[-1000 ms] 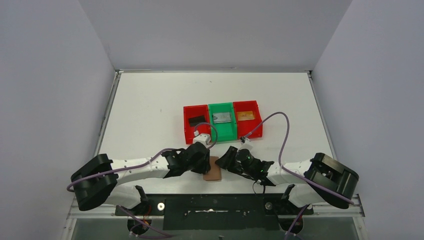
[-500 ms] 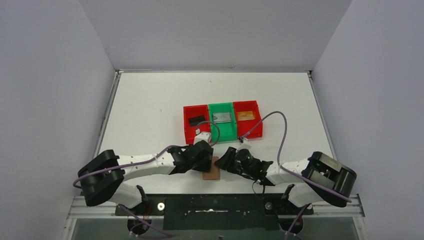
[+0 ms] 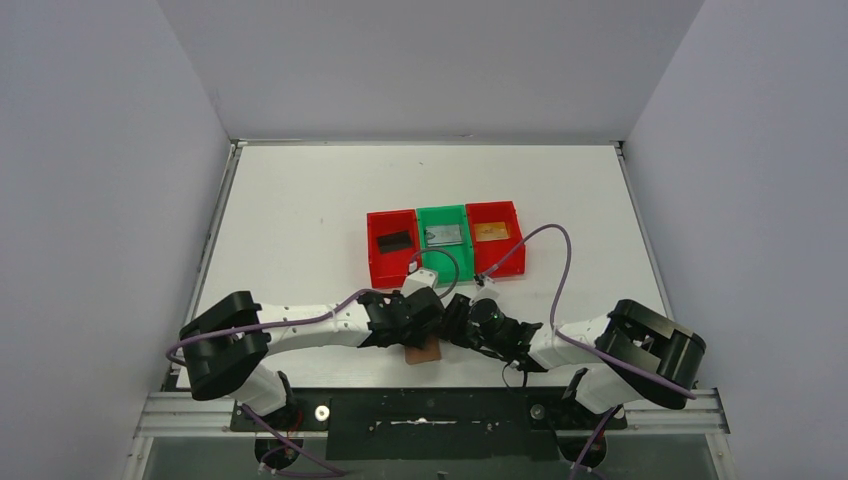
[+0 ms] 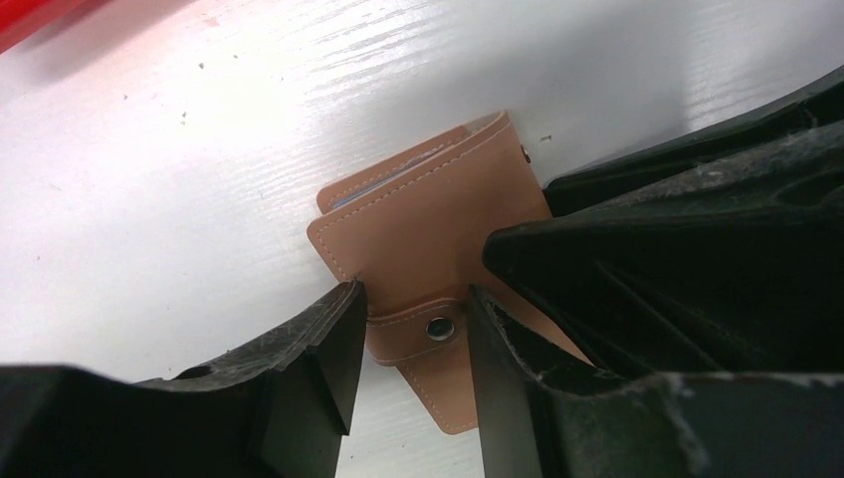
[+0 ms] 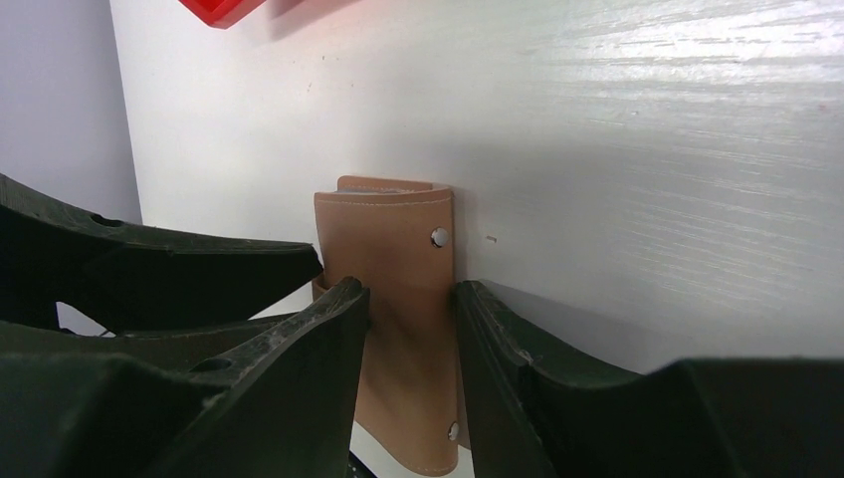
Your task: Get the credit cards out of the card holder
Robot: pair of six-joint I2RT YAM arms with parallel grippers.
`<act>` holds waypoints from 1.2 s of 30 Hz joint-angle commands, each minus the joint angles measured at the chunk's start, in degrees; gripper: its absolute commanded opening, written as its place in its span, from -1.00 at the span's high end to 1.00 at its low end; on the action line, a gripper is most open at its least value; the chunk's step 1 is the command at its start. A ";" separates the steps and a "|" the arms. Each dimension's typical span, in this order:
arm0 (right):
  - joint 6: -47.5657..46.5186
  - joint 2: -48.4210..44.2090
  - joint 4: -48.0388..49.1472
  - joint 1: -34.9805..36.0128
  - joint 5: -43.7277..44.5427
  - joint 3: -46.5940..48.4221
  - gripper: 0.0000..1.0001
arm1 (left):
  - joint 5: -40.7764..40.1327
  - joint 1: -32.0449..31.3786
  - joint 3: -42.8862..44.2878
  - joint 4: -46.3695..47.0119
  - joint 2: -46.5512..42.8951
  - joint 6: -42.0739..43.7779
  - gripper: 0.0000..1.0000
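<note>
The tan card holder (image 3: 424, 352) lies folded near the table's front edge, partly under both grippers. In the left wrist view its strap tab with a snap (image 4: 438, 329) crosses the holder (image 4: 428, 219), and a grey-blue edge shows in its side. My left gripper (image 4: 416, 294) stands open, one finger at each end of the tab. My right gripper (image 5: 410, 289) is shut on the holder (image 5: 383, 234), both fingers against it. Three credit cards lie in the bins: black (image 3: 395, 240), silver-grey (image 3: 445, 236) and gold (image 3: 490, 232).
Three bins stand in a row behind the grippers: red (image 3: 378, 262), green (image 3: 452, 264) and red (image 3: 512, 258). The right arm's purple cable (image 3: 560, 270) loops over the table. The two grippers meet almost tip to tip over the holder.
My left arm has swung right, bringing its gripper over the holder's strap. Its jaws widened, then narrowed a little. The right gripper and the holder have hardly moved.
</note>
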 commanded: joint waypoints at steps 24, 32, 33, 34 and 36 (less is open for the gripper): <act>-0.15 2.61 -2.63 0.83 0.66 0.07 0.16 | 3.01 -0.45 0.40 -1.58 1.43 1.29 0.21; -0.64 4.21 -0.41 1.40 -1.08 0.46 0.24 | -0.19 -1.66 0.27 -1.87 2.99 1.23 0.60; -0.63 4.31 -0.14 1.46 -1.21 0.36 0.28 | -0.29 -1.64 -0.04 -1.57 2.58 1.18 0.64; -0.65 4.33 0.17 1.45 -1.38 0.30 0.36 | -0.36 -1.67 -0.29 -1.01 2.11 1.21 0.67; -0.73 4.29 0.49 1.50 -1.27 0.17 0.49 | -0.32 -1.66 -1.13 0.52 0.89 1.25 0.69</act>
